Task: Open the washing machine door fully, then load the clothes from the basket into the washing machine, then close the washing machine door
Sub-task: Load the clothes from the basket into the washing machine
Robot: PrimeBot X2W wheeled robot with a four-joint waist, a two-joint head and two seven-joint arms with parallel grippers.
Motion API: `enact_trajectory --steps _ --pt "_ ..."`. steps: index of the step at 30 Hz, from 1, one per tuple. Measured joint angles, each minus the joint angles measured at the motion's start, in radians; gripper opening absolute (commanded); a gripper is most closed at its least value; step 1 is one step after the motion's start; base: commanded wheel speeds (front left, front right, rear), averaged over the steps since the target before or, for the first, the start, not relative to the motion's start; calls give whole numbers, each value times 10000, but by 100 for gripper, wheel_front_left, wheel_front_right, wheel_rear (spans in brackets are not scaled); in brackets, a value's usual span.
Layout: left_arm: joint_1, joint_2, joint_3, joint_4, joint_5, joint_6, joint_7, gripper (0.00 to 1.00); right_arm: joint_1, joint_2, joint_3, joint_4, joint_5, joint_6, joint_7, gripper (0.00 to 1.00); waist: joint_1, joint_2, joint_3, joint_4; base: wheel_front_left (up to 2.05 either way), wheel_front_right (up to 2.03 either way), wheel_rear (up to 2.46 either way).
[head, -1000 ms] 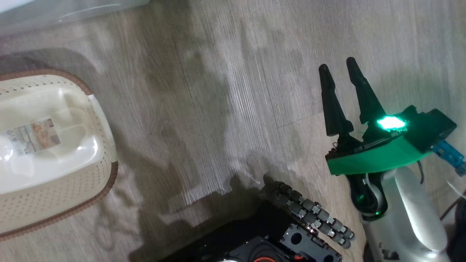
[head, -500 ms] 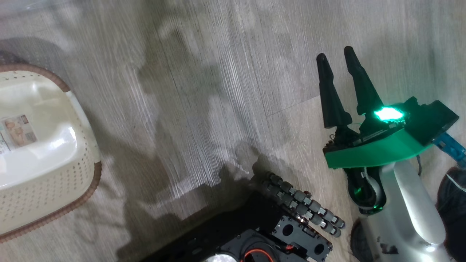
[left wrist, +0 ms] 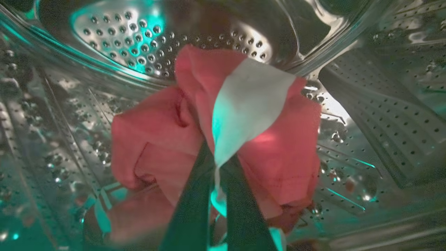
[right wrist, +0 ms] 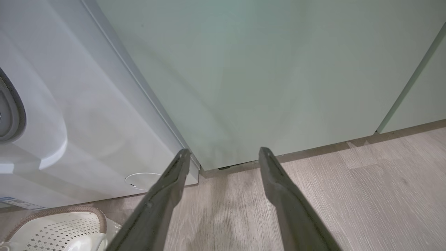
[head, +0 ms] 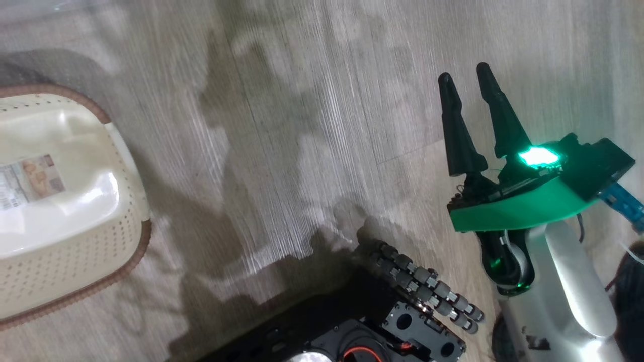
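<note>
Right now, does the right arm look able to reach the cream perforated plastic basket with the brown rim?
Probably yes: the open right gripper hovers over wood-look floor, with nothing lying between it and the basket.

You cannot read the label (head: 30, 182) on the basket (head: 75, 271): too blurred. The left edge cuts the basket off. The clothes (left wrist: 156, 139) hide the tips of the left gripper (left wrist: 215, 157).
</note>
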Motion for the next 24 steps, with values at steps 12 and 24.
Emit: enact_trajectory --steps 12,24 --pt "2047 -798 -81 -594 -169 926 -1258 100 284 0 -585 69 -522 0 0 100 0 0 -827 657 0 0 0" --pt "4796 -1269 -265 -3647 -385 2178 -1505 100 676 0 -1091 79 -993 0 0 100 0 0 -1785 1259 0 0 0"
